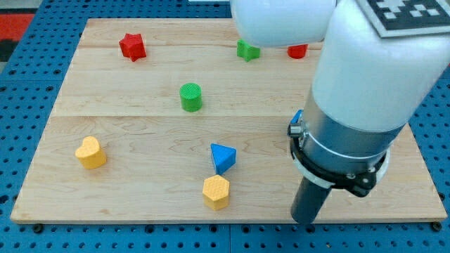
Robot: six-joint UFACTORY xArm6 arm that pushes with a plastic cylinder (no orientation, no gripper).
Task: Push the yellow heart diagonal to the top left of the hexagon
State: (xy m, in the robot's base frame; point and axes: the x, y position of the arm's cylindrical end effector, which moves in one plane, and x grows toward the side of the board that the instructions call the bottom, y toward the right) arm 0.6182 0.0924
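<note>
Here, the yellow heart (91, 152) is seen lying near the left edge of the wooden board (140, 130), well apart from the yellow hexagon (216, 192), which sits close to the bottom edge. The heart is placed to the left of the hexagon and somewhat higher in the view. A blue triangle (223, 157) is found just above the hexagon, nearly touching it. A green cylinder (190, 97) stands near the middle of the board, and a red star (132, 46) is set toward the top left. At the top edge, a green star (247, 50) and a red block (297, 50) are partly covered by the white arm (373, 70); the red block's shape cannot be made out. A sliver of another blue block (297, 117) is glimpsed just beside the arm's grey collar. No pincer is carried by the arm, so no grasp can be told; the rod is seen at the bottom right, with my tip (305, 221) resting near the board's bottom edge, well to the right of the hexagon and far from the heart, touching no block.
</note>
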